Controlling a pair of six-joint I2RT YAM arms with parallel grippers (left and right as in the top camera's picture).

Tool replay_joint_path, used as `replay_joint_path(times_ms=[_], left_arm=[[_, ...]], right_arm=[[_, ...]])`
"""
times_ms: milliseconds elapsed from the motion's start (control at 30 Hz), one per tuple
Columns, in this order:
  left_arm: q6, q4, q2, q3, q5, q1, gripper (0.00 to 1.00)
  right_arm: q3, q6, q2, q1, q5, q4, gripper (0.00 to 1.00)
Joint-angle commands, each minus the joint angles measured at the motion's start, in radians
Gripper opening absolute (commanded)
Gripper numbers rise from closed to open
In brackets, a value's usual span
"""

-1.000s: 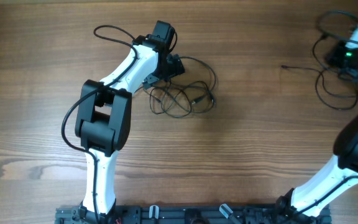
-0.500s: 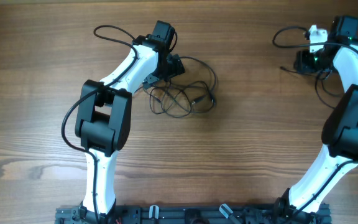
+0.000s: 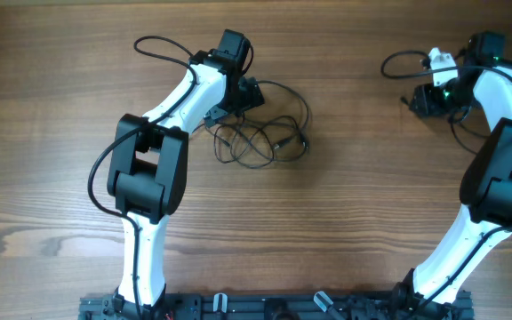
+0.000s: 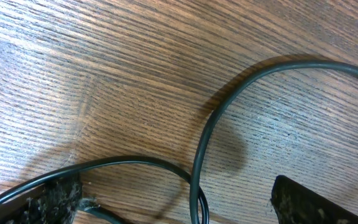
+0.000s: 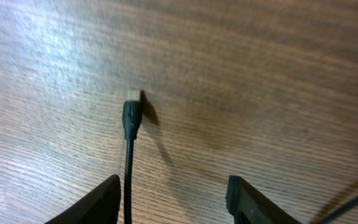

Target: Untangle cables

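1. Straight ahead of the right gripper (image 5: 174, 202): the plug (image 5: 131, 116) of a loose cable (image 5: 128, 180), flat on the table (image 5: 278, 74), cord running back from the plug toward the wrist and passing just inside one finger
2. Long axis of that cable roughly in line with the gripper's reach; so, at a guess, a close across the cord rather than along it
3. Right fingers spread, pinching nothing; cord just beside one finger, touching or not impossible to tell
4. Main tangle of cables (image 3: 260, 140) mid-table, well apart from the right arm and just beside the left gripper (image 3: 245, 93)
5. Left fingers spread wide, a loop of cord on the wood between them, nothing pinched
6. Nearer arm for the tangle: left; nearer arm for the loose cable: right
7. From overhead: both arms, the whole knot, and the wide gap between knot and loose cable, but the plug almost hidden by the right gripper
8. From the right wrist: plug and line of cord plain, no knot in sight; from the left wrist: only two curves of cord crossing, no telling which strand belongs to which cable
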Motion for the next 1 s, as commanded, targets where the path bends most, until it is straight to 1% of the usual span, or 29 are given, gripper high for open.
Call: replay_joint_path(times_ms=[0,33,67,133,200,267,333,433,500,567,633,700,800,900,933,967], left_arm=[[0.002,-0.008,0.05,-0.036,-0.013,0.009,1.0],[0.002,-0.008,0.05,-0.036,-0.013,0.009,1.0],[0.002,-0.008,0.05,-0.036,-0.013,0.009,1.0],[0.002,-0.008,0.05,-0.036,-0.013,0.009,1.0],[0.002,-0.008,0.05,-0.036,-0.013,0.009,1.0],[0.002,-0.008,0.05,-0.036,-0.013,0.009,1.0],[0.002,-0.008,0.05,-0.036,-0.013,0.009,1.0],[0.002,-0.008,0.05,-0.036,-0.013,0.009,1.0],[0.002,-0.008,0.05,-0.036,-0.013,0.009,1.0],[0.002,-0.008,0.05,-0.036,-0.013,0.009,1.0],[0.002,-0.008,0.05,-0.036,-0.013,0.009,1.0],[0.002,-0.008,0.05,-0.036,-0.013,0.009,1.0],[0.002,-0.008,0.05,-0.036,-0.013,0.009,1.0],[0.002,-0.008,0.05,-0.036,-0.013,0.009,1.0],[0.002,-0.008,0.05,-0.036,-0.013,0.009,1.0],[0.002,-0.008,0.05,-0.036,-0.013,0.009,1.0]], right_arm=[[-0.033,-0.037,0.021,0.004,0.015,0.036,0.54],[-0.033,-0.012,0.021,0.004,0.016,0.071,0.5],[-0.033,0.026,0.021,0.004,0.016,0.098,0.41],[-0.033,0.056,0.021,0.004,0.016,0.106,0.17],[-0.032,0.066,0.021,0.004,0.015,0.106,0.04],[-0.014,0.081,0.015,0.004,0.016,0.095,0.04],[0.023,0.165,-0.005,0.001,0.016,0.093,0.04],[0.064,0.305,-0.036,0.0,0.016,0.136,0.04],[0.067,0.446,-0.051,0.0,0.029,0.203,0.04],[0.066,0.585,-0.051,0.0,0.11,0.236,0.04],[0.057,0.737,-0.051,0.0,0.275,0.257,0.04],[0.052,0.856,-0.051,0.0,0.406,0.257,0.04],[0.046,0.925,-0.051,0.0,0.517,0.256,0.04],[0.046,0.988,-0.051,0.0,0.564,0.259,0.05],[0.046,0.987,-0.051,-0.001,0.563,0.267,0.06],[0.046,0.987,-0.051,-0.002,0.563,0.27,0.15]])
